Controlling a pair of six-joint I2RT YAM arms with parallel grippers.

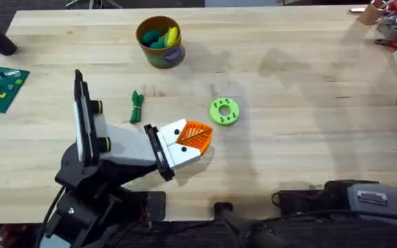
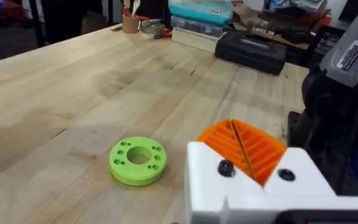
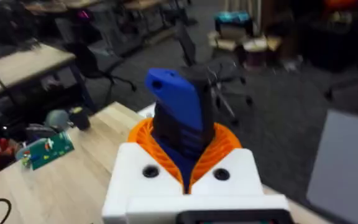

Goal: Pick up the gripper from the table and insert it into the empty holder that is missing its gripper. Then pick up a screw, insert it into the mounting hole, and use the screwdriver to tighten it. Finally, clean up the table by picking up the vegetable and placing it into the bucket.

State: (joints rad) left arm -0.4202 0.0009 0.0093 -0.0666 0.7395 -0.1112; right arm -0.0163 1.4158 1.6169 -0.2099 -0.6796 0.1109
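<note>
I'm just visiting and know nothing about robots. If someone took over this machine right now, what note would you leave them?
Left gripper: shut, holding nothing, held above the table beside the green ring.
Right gripper: shut on the blue screwdriver, held near the table's edge.
Green vegetable: lying on the table, not yet in the bucket.
Bucket: at the far side, already holding toy food.
Left to do: put the vegetable into the bucket. I cannot judge the screw step from here.

My left gripper is white with orange ribbed pads. Beside it a lime green ring lies on pale wood. My right gripper holds the blue screwdriver. The bucket is yellow-rimmed; the vegetable dark green.
</note>
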